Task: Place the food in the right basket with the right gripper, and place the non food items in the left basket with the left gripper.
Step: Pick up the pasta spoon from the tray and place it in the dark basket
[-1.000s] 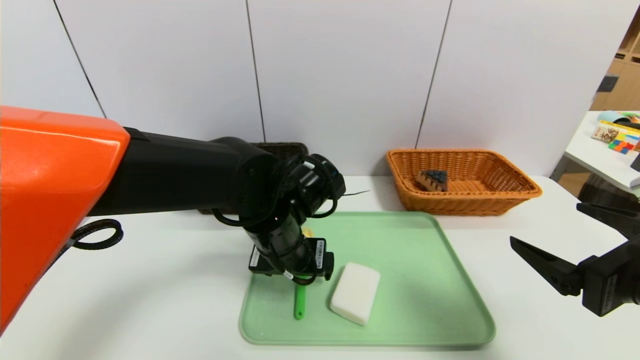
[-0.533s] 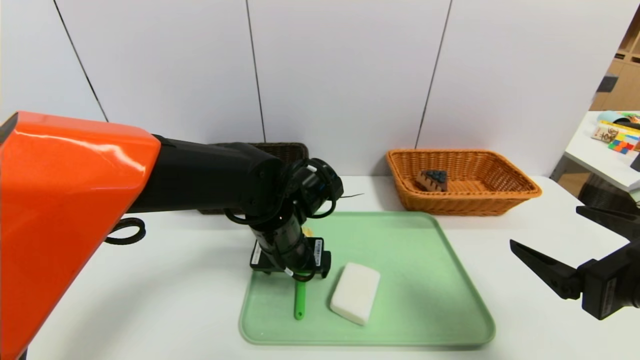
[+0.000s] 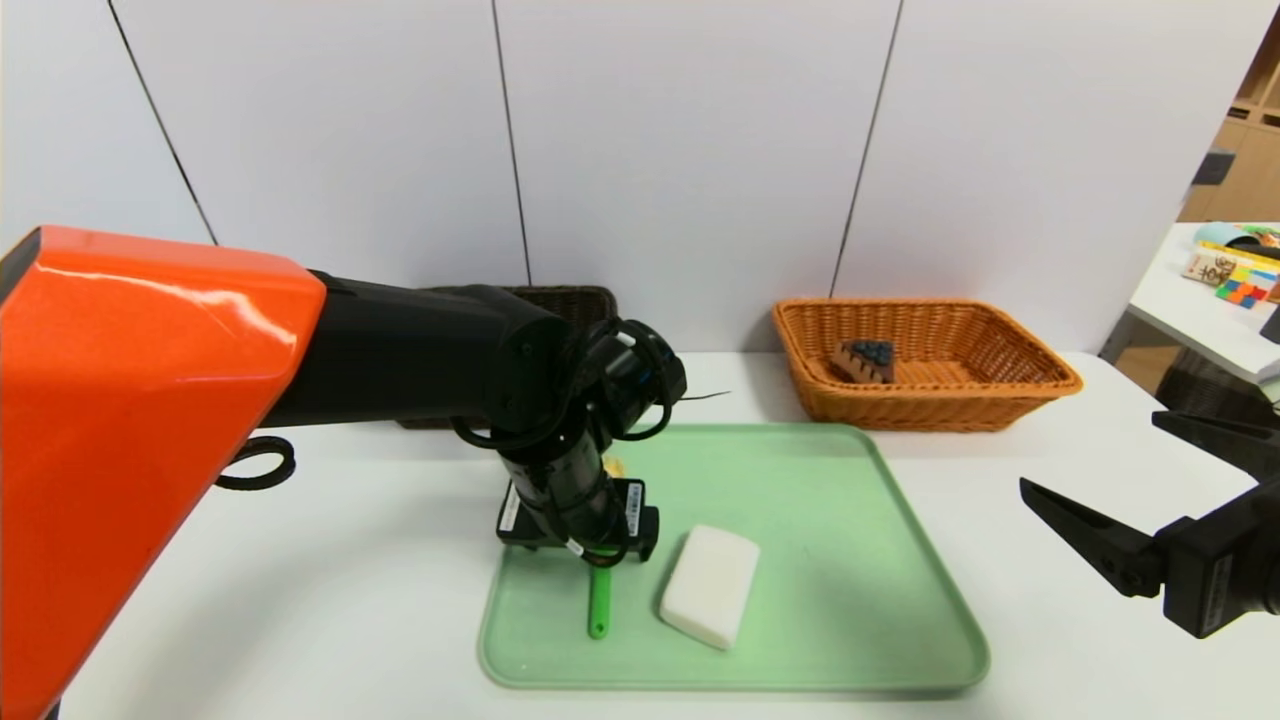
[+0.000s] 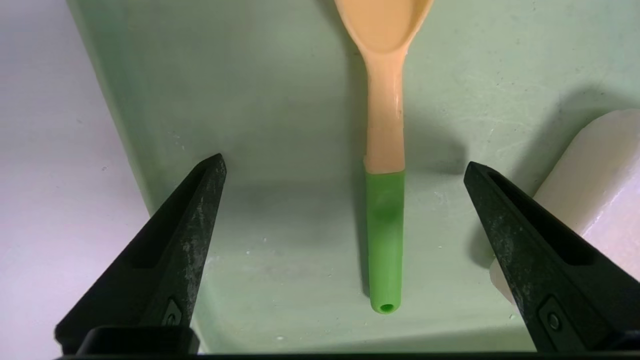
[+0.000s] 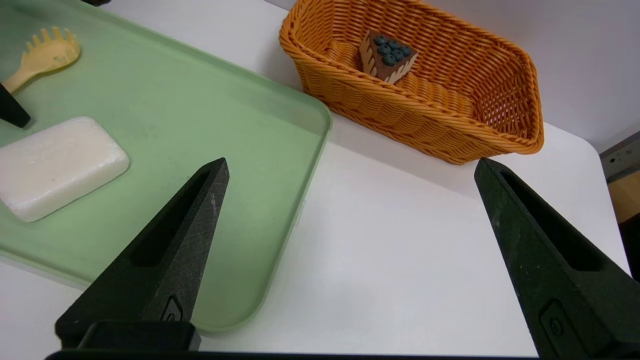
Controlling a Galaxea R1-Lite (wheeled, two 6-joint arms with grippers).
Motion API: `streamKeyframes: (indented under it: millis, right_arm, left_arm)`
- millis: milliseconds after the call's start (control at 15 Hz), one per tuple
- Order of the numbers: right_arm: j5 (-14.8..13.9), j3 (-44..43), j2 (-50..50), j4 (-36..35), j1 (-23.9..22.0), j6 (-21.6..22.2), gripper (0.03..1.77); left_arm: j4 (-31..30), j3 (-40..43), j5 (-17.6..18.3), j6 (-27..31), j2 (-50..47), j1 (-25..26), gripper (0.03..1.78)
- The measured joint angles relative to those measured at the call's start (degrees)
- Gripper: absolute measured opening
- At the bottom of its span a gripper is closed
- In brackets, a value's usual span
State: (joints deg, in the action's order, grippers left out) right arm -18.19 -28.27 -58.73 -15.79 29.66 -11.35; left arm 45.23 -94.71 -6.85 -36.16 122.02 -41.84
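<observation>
A spoon with a peach forked head and a green handle [image 3: 599,600] [image 4: 384,200] [image 5: 42,55] lies on the green tray [image 3: 830,520]. My left gripper [image 4: 345,164] hangs open just above it, one finger on each side of the handle, touching nothing. A white soap bar [image 3: 710,585] [image 4: 590,165] [image 5: 57,162] lies beside the spoon, close to one left finger. In the orange right basket [image 3: 930,405] [image 5: 400,110] sits a cake slice topped with blueberries [image 3: 866,360] [image 5: 387,55]. My right gripper [image 3: 1092,450] [image 5: 351,162] hovers open and empty over the table, right of the tray.
The dark left basket [image 3: 565,298] stands at the back against the wall, mostly hidden behind my left arm. A side table with colourful items [image 3: 1235,275] is at the far right. White tabletop surrounds the tray.
My left arm has shifted a little, its wrist settling slightly lower over the spoon's handle. The right arm, spoon and soap have not moved.
</observation>
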Motion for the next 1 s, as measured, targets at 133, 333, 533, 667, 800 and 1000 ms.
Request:
streamKeyframes:
  millis: [133,333,533,667,800,1000]
  right_arm:
    - [0.0,0.0,-0.05,0.05,0.0,0.0,1.69]
    - [0.02,0.0,-0.09,0.06,0.02,-0.02,1.69]
    - [0.0,-0.01,-0.17,0.09,0.02,-0.06,1.69]
    - [0.0,-0.04,-0.17,0.09,0.02,-0.06,1.69]
    - [0.0,-0.04,-0.17,0.06,0.02,-0.06,1.69]
    - [-0.02,-0.04,-0.09,0.06,0.02,-0.24,1.69]
  left_arm:
    - [0.22,0.11,0.07,-0.13,-0.02,-0.05,1.47]
    - [0.3,0.44,0.16,-0.15,-0.51,-0.52,1.03]
    - [1.29,0.48,0.24,-0.06,-1.37,-1.84,0.76]
    - [1.4,0.44,0.21,0.02,-1.84,-2.84,0.11]
    - [1.33,0.35,-0.11,-0.06,-2.34,-3.67,0.11]
    - [1.22,0.11,-1.77,-0.02,-2.94,-4.63,0.11]
